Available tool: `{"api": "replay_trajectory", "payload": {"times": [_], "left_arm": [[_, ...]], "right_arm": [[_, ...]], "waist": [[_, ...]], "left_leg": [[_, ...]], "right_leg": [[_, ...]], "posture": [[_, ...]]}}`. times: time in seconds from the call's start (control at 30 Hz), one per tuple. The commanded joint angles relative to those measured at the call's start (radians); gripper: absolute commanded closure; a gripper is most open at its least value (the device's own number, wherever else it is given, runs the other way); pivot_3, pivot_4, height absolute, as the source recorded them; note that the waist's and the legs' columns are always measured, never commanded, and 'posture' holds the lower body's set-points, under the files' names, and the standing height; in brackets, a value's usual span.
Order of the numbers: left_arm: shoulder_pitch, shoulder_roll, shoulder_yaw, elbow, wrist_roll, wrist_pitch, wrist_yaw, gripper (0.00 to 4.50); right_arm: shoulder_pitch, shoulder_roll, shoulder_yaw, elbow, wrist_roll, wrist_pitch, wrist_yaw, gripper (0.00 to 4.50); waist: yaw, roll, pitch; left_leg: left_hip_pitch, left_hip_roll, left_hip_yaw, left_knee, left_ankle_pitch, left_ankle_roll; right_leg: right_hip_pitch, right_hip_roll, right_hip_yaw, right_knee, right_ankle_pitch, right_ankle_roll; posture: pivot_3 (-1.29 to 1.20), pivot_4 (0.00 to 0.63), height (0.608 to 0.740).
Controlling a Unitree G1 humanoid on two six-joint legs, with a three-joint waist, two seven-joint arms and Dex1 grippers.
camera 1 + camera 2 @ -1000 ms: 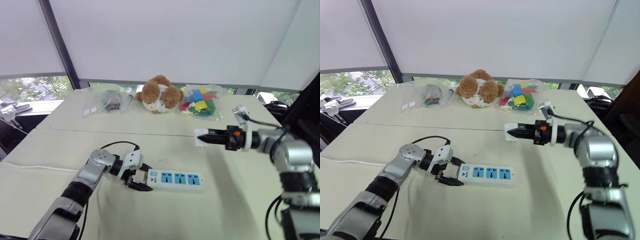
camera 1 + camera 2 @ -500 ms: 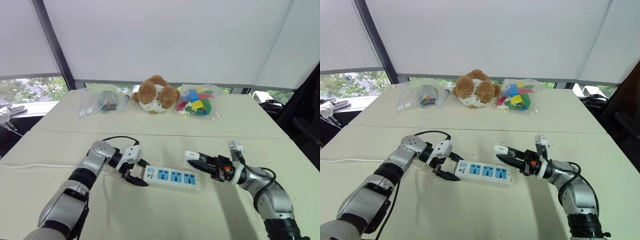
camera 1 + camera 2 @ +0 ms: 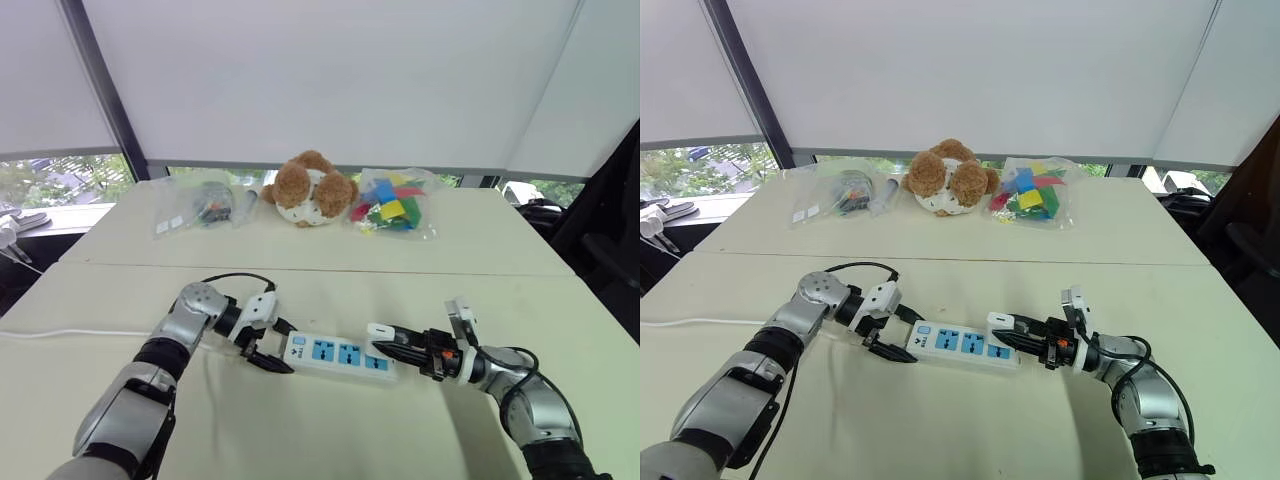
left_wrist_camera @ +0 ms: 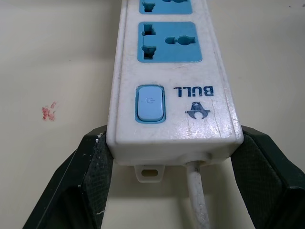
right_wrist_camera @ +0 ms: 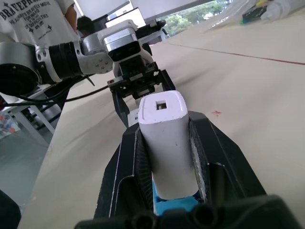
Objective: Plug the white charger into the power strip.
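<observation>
- Power strip lies flat on the pale counter, near its front edge and between the two arms, with three blue sockets facing up.
- Its white cord runs off over the counter toward the robot's left.
- Left tool pinches the strip's cord end. In the left wrist view one black finger presses each side wall, just by the pale blue power button.
- White charger is clamped between the two fingers of the right tool, which grip its long sides.
- The charger stands over the strip's other end, at the last socket. The right wrist view shows blue plastic right under its base, but I cannot tell whether the prongs are seated.
- A small red mark shows on the counter just beside the strip's cord end.
- At the counter's far side, well apart from the strip, sit a brown and white teddy bear, a clear bag of coloured blocks to its right and clear bags of small items to its left.
- A person in a white printed T-shirt stands beyond the counter in the right wrist view.
</observation>
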Motion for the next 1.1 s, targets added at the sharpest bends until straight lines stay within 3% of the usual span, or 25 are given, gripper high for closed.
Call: {"api": "replay_trajectory", "payload": {"times": [0.03,0.9,0.93,1.1], "left_arm": [[0.025,0.031,-0.017,-0.012,0.042,0.01,-0.03,1.54],[0.028,0.049,-0.022,-0.037,0.04,0.028,-0.03,1.54],[0.031,0.089,-0.116,-0.076,-0.023,0.037,0.072,1.54],[0.03,0.068,-0.058,-0.058,0.005,0.043,-0.011,1.54]], "right_arm": [[-0.038,-0.006,0.0,0.033,-0.004,-0.038,0.015,3.81],[-0.035,-0.014,0.069,0.16,-0.06,-0.148,0.086,3.81],[-0.036,-0.015,0.073,0.173,-0.065,-0.153,0.091,3.81],[-0.045,-0.021,0.092,0.241,-0.092,-0.198,0.112,3.81]], "waist": [[-0.001,0.0,0.0],[0.0,0.0,0.0],[0.0,0.0,0.0],[0.0,0.0,0.0]], "left_leg": [[0.0,0.0,0.0,0.0,0.0,0.0],[0.001,0.0,0.0,0.0,0.0,-0.001],[0.001,0.0,0.0,0.0,0.0,-0.001],[0.007,0.001,0.0,-0.001,-0.001,0.001]], "right_leg": [[0.0,0.0,0.0,0.0,0.0,0.0],[0.0,0.0,0.0,0.0,0.0,0.0],[0.0,0.0,0.0,0.0,0.0,0.0],[0.007,0.001,0.0,0.0,0.0,0.0]], "posture": [[0.0,0.15,0.739],[0.0,0.15,0.739],[0.0,0.15,0.739],[0.0,0.15,0.739]]}}
